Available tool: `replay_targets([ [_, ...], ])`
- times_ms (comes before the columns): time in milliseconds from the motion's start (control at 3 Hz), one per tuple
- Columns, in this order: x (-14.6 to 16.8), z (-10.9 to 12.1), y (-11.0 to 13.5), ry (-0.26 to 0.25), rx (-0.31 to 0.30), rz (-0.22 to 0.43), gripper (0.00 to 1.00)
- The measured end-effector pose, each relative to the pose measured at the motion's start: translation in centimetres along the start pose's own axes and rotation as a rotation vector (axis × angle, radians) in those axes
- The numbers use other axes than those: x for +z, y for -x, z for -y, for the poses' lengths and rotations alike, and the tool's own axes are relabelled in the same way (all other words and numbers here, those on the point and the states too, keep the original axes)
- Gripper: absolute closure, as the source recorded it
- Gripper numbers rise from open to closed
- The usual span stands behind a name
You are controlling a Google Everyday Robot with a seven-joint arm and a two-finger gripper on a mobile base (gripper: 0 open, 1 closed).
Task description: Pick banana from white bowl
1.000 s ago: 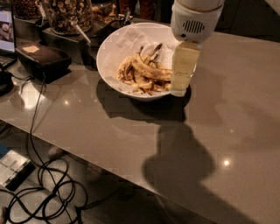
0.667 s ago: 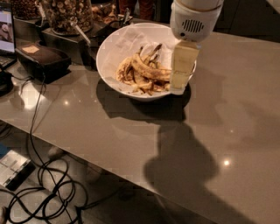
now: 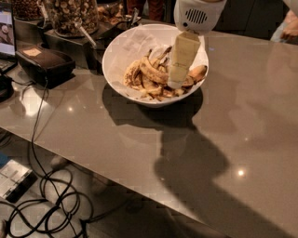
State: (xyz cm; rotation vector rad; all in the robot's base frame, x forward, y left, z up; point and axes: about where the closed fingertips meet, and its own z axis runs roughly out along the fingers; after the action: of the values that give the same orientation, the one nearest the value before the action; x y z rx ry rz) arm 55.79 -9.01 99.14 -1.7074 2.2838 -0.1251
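Right, setting: a glossy grey-brown table (image 3: 242, 121), seen from above and slightly in front.
White bowl (image 3: 113, 51): sits on the table toward the far edge, upright, wide and shallow, with crumpled white paper (image 3: 135, 41) lining its back wall.
Banana (image 3: 150, 71): lies inside the white bowl on top of the fruit heap, long and curved, yellow with heavy brown speckling, running from upper left down toward the gripper's tip.
Other fruit: shorter spotted bananas (image 3: 134, 78) are bunched at the left of the heap; a smoother orange-yellow banana (image 3: 198, 72) pokes out at the right, just beside the gripper.
Gripper (image 3: 174, 84): a cream slab hangs from a white wrist housing (image 3: 198, 15) above the white bowl, its tip right of the banana; how high it is over the fruit, and whether it touches the heap, cannot be told.
Claw state: cannot tell from this angle; whether it grips anything is hidden.
In the way: the cream slab covers the middle-right of the heap, so the banana's right end is hidden.
Around: a jar of snacks (image 3: 70, 14) and a black box (image 3: 44, 62) stand left of the white bowl; a lit screen (image 3: 5, 28) is at the far left.
Below: tangled dark cables (image 3: 51, 195) lie on the floor in front of the table.
Shadow: a broad dark arm shadow (image 3: 191, 160) falls on the table in front of the white bowl.
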Motion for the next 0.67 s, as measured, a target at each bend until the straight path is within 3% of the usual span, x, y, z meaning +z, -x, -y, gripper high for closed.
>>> replay_targets([
  [333,0.33,0.56,1.54,0.024,-0.012,0.023,0.0],
  [667,1.04,1.18,2.49,0.042,-0.022,0.033,0.07],
])
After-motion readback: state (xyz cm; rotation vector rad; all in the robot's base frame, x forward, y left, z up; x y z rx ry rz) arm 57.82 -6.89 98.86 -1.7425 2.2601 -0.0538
